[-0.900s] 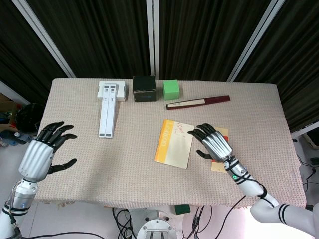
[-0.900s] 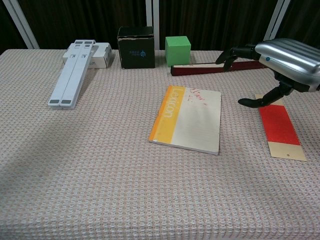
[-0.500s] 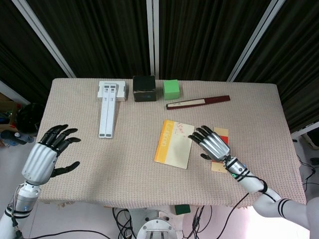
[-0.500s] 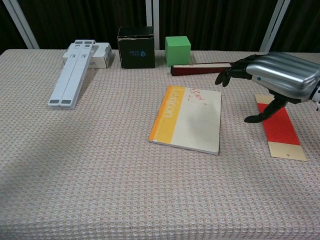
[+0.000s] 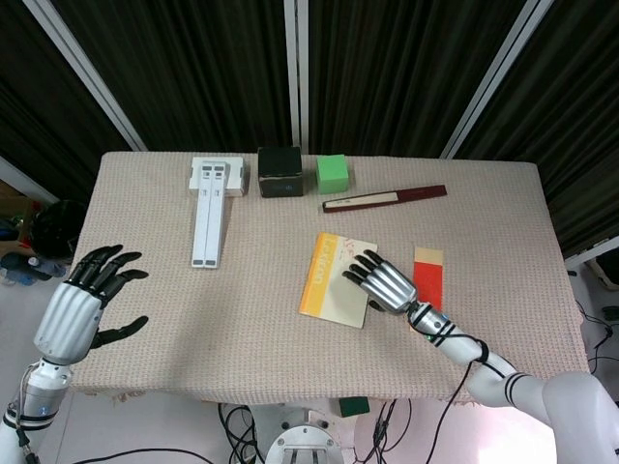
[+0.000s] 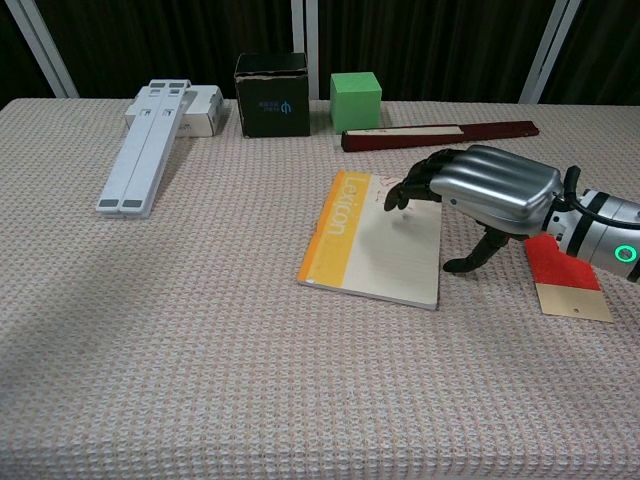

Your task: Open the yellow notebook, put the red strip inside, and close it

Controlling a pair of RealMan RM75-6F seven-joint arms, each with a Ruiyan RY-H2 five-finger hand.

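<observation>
yellow notebook (image 6: 375, 240) closed, mid-table | red strip (image 5: 428, 283) just right of it | right hand (image 6: 487, 190) spread over notebook's right edge (contact unclear) | left hand (image 5: 79, 304) spread, off table's left

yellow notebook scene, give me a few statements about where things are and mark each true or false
1. The yellow notebook lies closed on the table. True.
2. The right hand grips the red strip. False: the strip lies flat on the table beside the notebook, and the hand reaches over the notebook's edge holding nothing.
3. The left hand is off the table's edge with fingers spread, holding nothing. True.
4. The green cube sits on top of the black box. False: it stands on the table beside the box.
5. The red strip is already inside the notebook. False: it lies outside it.
</observation>
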